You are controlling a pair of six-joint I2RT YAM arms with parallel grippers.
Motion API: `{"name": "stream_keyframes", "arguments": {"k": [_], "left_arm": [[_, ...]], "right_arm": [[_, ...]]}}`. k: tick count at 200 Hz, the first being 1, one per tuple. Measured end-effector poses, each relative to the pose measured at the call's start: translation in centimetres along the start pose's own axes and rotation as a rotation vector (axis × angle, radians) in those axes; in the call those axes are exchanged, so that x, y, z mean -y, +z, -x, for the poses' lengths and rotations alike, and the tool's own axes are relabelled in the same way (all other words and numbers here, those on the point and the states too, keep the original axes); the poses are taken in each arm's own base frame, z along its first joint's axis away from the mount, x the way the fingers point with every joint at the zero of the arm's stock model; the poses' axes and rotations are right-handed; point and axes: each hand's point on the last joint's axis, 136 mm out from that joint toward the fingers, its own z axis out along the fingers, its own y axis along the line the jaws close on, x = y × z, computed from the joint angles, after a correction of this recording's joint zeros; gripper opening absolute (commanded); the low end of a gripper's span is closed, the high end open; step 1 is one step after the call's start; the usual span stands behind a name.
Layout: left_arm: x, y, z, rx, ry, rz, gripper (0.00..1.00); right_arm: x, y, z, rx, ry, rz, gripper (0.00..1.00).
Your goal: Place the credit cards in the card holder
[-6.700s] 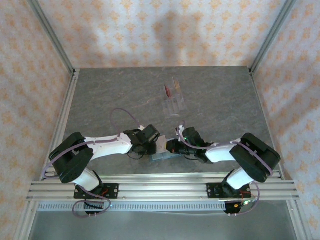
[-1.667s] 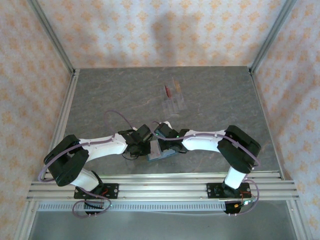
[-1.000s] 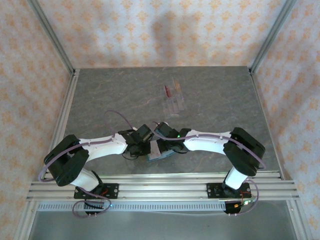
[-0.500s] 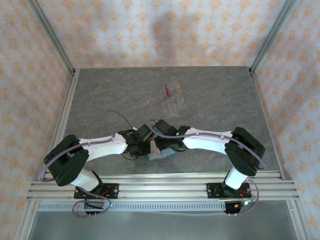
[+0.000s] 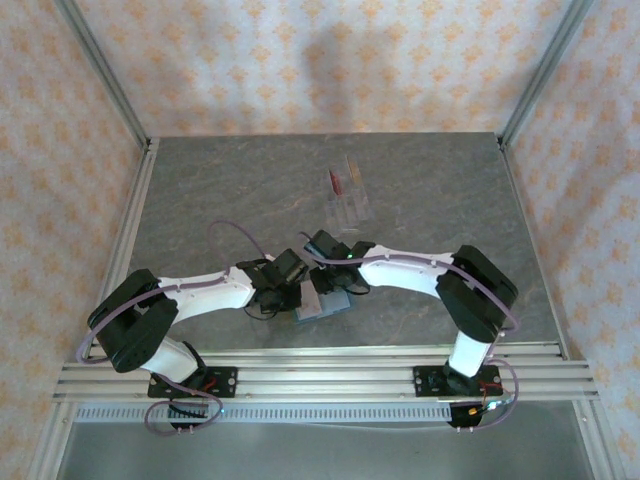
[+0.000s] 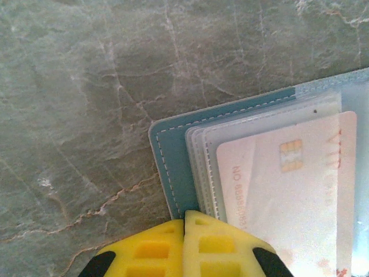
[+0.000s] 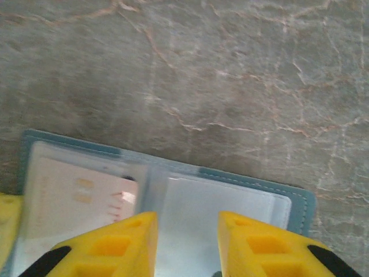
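- Two arms meet over the holder (image 5: 325,308), which lies open at the near middle of the counter (image 5: 220,200). It lies a little further left than in the oldest frame.
- Right arm (image 5: 410,268): since half a second ago the wrist has shifted toward the far side, and the forearm crosses the top view higher up. In the oldest frame this arm was folded at the right; it is now stretched leftward.
- Left arm (image 5: 200,288): posture unchanged over the last 1.7 s.
- Stand (image 5: 350,210): clear, on the far side of the holder and well apart from it. It holds the red card (image 5: 337,182) and a second card (image 5: 350,168), both upright and neither moved.
- Left wrist view gives detail that is unreadable from above. The left hand (image 6: 184,216) has its fingers pressed together, with the tips at the edge of the teal cover, beside the clear sleeves (image 6: 202,150). It cannot be told whether a sleeve is nipped between them.
- Same view: a pale card (image 6: 288,190) with a gold chip and red "VIP" lettering lies inside a sleeve.
- Right wrist view: the right hand (image 7: 185,216) is spread over the open holder, its fingers over the right pocket, the left one at the fold between two pockets. The pale card sits in the left pocket of that view. The right pocket shows plain clear plastic.
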Motion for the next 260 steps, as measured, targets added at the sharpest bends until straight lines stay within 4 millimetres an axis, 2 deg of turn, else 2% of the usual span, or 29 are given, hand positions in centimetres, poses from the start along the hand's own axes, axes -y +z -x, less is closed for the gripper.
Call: {"name": "stream_keyframes", "arguments": {"k": [65,133,234,260], "left_arm": [[-0.1,0.1,0.0,-0.003,0.0,0.003,0.0],[-0.1,0.2,-0.1,-0.006,0.0,0.007,0.0],[-0.1,0.3,-0.2,-0.009,-0.001,0.006,0.0],[-0.1,0.3,-0.2,-0.008,-0.001,0.005,0.0]], "right_arm": [[1.4,1.4,-1.0,-0.063,-0.043,-0.076,0.37],[1.3,1.7,-0.9,-0.062,-0.076,-0.113,0.38],[1.3,1.7,-0.4,-0.051,-0.062,-0.133,0.04],[1.2,1.5,-0.4,-0.056,-0.069,-0.129,0.0]]}}
